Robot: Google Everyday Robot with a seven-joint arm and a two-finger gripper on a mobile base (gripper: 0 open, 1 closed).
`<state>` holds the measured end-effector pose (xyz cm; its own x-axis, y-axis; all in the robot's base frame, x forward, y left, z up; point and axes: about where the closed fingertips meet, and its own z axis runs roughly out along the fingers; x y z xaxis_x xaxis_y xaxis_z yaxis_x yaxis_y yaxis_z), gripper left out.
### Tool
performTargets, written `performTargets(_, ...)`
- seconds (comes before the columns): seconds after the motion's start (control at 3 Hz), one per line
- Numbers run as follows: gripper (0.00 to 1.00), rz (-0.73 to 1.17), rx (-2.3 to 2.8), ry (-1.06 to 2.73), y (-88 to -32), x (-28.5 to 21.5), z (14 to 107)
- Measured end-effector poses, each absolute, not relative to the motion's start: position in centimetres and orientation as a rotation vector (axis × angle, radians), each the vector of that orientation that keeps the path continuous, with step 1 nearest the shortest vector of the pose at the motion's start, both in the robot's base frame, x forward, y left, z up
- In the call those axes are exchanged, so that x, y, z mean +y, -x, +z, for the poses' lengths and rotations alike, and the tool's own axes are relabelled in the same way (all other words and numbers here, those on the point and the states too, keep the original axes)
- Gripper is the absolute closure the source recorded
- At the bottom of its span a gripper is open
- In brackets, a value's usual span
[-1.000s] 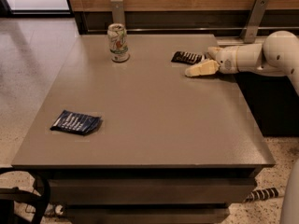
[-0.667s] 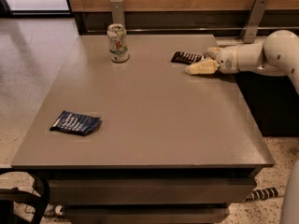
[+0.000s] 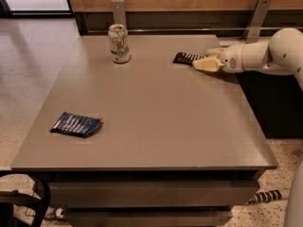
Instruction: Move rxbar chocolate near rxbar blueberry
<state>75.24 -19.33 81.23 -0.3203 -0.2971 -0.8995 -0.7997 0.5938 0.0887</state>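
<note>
The rxbar chocolate (image 3: 185,57) lies flat at about one o'clock on the table (image 3: 165,122), near the back edge, and it hasn't budged in the last second. What has changed is the gripper (image 3: 202,57): it has crept in from three o'clock, a touch farther back, so its cream tips now sit right at the bar's right end. The jaws look parted, one on each side of that end, with nothing clamped yet as far as I can see. I'd say the grasp is about to happen and the carry hasn't begun. The rxbar blueberry (image 3: 75,124) waits well apart at eight o'clock by the front left. A drinks can (image 3: 119,42) stands upright at eleven o'clock, off the diagonal path, so nothing really blocks the way
</note>
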Motion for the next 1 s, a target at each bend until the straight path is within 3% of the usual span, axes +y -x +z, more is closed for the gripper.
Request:
performTargets(0.33,1.00,0.673,1.884,0.883,-75.25,-19.28,81.66)
performTargets(1.0,1.00,0.674,1.884,0.883,-75.25,-19.27,81.66)
